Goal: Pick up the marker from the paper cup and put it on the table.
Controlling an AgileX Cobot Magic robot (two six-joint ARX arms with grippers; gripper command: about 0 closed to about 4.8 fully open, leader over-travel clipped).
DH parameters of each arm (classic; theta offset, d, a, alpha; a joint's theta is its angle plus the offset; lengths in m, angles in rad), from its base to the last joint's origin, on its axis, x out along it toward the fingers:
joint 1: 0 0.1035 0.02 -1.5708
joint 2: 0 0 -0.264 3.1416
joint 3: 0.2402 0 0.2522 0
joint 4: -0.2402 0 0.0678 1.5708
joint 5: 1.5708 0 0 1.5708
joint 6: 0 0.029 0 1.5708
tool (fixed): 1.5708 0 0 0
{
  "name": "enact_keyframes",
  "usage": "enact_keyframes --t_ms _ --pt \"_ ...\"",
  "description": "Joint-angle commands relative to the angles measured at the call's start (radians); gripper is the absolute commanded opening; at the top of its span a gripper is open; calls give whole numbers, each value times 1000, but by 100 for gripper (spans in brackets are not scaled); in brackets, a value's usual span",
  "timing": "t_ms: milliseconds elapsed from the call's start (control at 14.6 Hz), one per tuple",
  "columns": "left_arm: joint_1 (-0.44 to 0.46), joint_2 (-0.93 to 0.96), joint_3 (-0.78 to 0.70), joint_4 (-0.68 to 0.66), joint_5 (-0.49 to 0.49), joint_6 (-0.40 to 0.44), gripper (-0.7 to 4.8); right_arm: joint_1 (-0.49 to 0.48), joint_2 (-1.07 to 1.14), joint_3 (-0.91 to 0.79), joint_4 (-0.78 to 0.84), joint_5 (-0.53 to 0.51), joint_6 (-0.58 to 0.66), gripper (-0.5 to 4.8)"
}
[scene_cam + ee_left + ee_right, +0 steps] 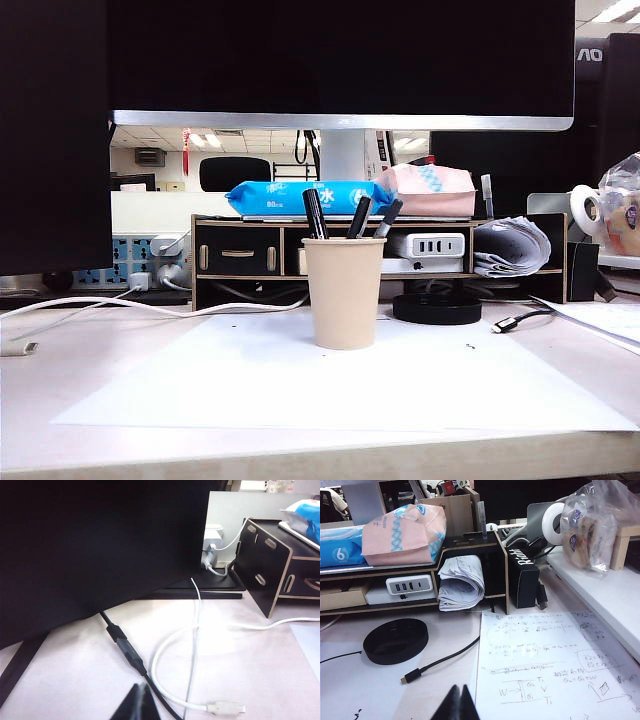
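The tan paper cup (344,292) stands upright on a white sheet (250,385) in the middle of the table (60,375). Three black markers (315,213) (359,216) (388,217) stick out of its rim, leaning slightly. No sticker shows, so I cannot tell which one is the task's marker. Neither arm appears in the exterior view. My left gripper (141,689) is shut and empty, well above the table near a white cable (175,690). My right gripper (460,690) is shut and empty beside a handwritten sheet (555,665). The cup is in neither wrist view.
A black drawer shelf (240,250) with tissue packs (300,196) stands behind the cup under a monitor (340,60). A black round disc (436,307), a black cable (515,322) and a white cable (120,305) lie on the table. A dark screen (90,545) looms left.
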Motion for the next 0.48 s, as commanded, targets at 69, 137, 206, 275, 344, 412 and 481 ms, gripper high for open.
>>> enact_keyframes --t_ms 69,137,206,275,344,412,481 --pt "2 0 1 18 2 1 -5 -2 0 -2 18 5 3 -5" --pt "2 0 1 18 1 1 -4 -2 0 -2 18 5 3 -5" --pt "2 0 1 18 1 1 -4 -2 0 -2 18 5 3 -5" --pt "2 0 1 18 1 1 -4 -2 0 -2 18 5 3 -5" --pt "2 0 1 18 1 1 -4 -2 0 -2 18 5 3 -5" --pt "-5 0 1 18 1 1 -4 -2 0 -2 18 5 3 -5" --pt "-48 0 1 18 -6 1 -4 -2 0 -2 18 5 3 -5"
